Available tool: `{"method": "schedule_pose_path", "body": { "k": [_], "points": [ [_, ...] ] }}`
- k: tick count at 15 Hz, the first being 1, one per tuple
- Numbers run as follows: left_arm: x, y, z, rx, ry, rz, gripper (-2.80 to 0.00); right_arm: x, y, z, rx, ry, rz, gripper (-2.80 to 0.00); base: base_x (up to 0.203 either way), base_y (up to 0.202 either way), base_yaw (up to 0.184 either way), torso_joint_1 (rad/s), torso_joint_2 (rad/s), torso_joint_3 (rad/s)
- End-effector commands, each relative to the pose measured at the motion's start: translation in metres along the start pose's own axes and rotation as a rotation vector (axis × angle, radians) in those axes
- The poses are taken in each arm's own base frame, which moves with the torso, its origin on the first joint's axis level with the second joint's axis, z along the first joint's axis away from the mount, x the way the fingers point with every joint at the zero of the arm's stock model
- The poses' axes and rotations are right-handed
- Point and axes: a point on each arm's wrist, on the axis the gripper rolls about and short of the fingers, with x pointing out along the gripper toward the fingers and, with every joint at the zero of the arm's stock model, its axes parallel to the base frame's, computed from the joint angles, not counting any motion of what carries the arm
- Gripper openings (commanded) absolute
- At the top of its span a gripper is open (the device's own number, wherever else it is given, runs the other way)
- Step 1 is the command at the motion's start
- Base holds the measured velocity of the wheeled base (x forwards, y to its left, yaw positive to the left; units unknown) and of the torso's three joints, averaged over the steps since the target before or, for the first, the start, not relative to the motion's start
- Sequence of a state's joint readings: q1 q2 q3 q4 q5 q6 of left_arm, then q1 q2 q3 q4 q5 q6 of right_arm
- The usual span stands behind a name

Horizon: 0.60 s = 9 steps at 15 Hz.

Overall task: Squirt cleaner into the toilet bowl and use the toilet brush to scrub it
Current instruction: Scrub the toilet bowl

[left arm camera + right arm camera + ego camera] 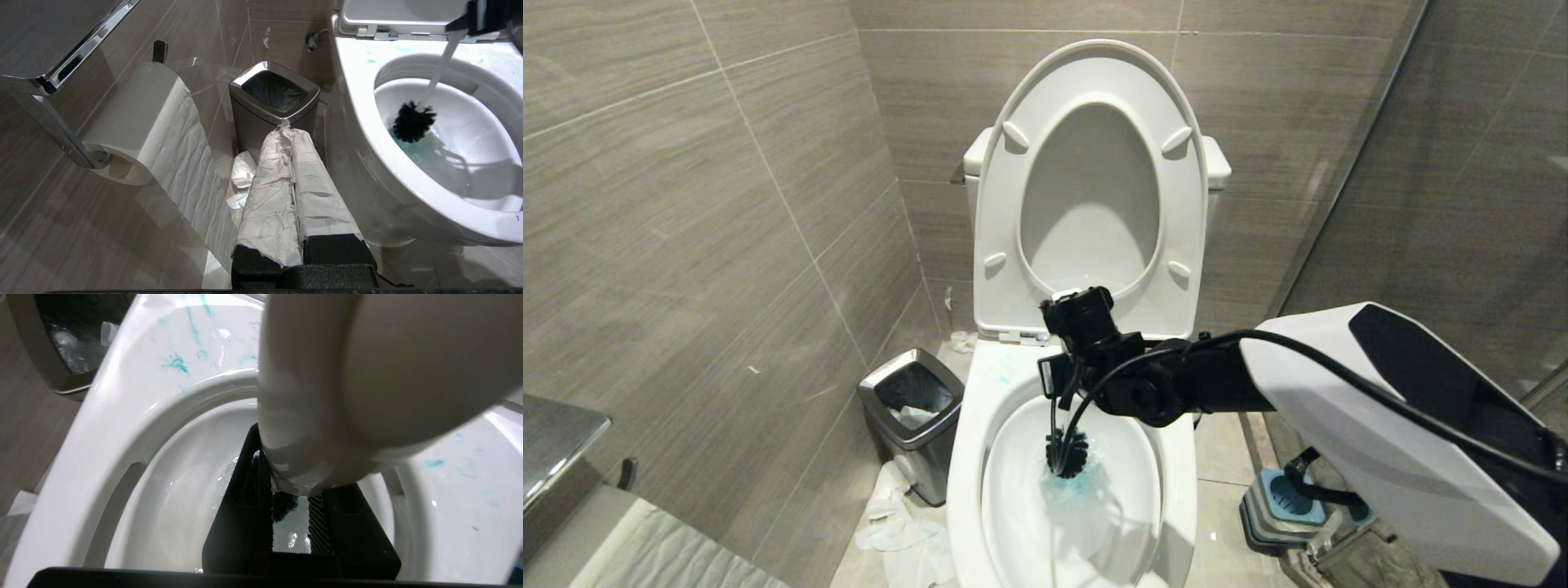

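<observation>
The white toilet bowl (pixel 968 457) stands open in front of me, with its seat and lid (pixel 1090 73) raised. Turquoise cleaner (pixel 1080 492) pools in the water and smears the rim (pixel 175 363). My right gripper (pixel 1060 390) hangs over the bowl, shut on the white handle (pixel 367 375) of the toilet brush. The black bristle head (pixel 1068 455) touches the blue water low in the basin (pixel 412 122). My left gripper (pixel 287 127) is shut and empty, its fingers wrapped in white paper, parked low beside the toilet.
A chrome-rimmed bin (pixel 913 408) stands left of the toilet, with crumpled paper (pixel 890 523) on the floor beside it. A toilet roll (pixel 139 122) hangs on the left wall. The blue-and-grey brush holder (pixel 1282 506) sits on the floor at the right, by a glass partition (pixel 1462 163).
</observation>
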<state>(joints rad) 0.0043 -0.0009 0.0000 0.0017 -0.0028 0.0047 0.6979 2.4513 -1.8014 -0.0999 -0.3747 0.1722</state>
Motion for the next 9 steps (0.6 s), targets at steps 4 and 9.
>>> {"method": "schedule_pose_path", "body": {
  "k": [4, 9],
  "points": [
    [0.0, 0.0, 0.0, 0.0, 0.002, 0.0, -2.8, 0.032, 0.007, -0.028, -0.023, 0.022, -0.03, -2.8, 0.0, 0.0, 0.0, 0.0, 0.0, 0.0],
    [0.0, 0.0, 0.0, 0.0, 0.002, 0.0, -2.8, -0.039, -0.008, 0.035, 0.017, -0.072, -0.018, -2.8, 0.0, 0.0, 0.0, 0.0, 0.0, 0.0]
  ]
}}
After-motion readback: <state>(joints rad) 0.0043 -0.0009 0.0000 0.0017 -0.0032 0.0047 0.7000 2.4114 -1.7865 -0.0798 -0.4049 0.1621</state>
